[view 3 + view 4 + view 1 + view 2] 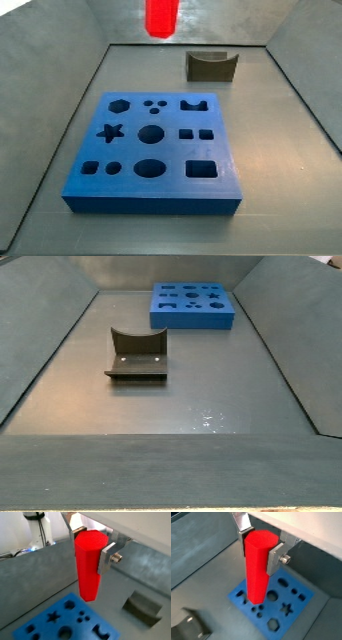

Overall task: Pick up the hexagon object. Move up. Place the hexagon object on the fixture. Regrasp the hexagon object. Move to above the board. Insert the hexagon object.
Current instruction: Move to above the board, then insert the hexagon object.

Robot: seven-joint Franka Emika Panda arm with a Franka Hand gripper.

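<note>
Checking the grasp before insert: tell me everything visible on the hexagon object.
The hexagon object is a bright red-orange, smooth, plastic-looking prism with a faceted top end. It hangs upright, clamped near its top between the silver fingers of the gripper, clear of the floor. In both wrist views its lower end hangs above the blue board, not touching it. A side view shows only its lower part at the frame's top edge. Nothing but the fingers touches it.

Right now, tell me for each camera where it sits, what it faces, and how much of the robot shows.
Wrist view: on the arm, looking down the pincer gripping the hexagon object; board and fixture below.
Wrist view: same mount, other side; pincer and board.
Side view: beside the tray, facing the board; only the rod's tip shows.
Side view: facing the fixture; no robot.
Shared: board and fixture.
</note>
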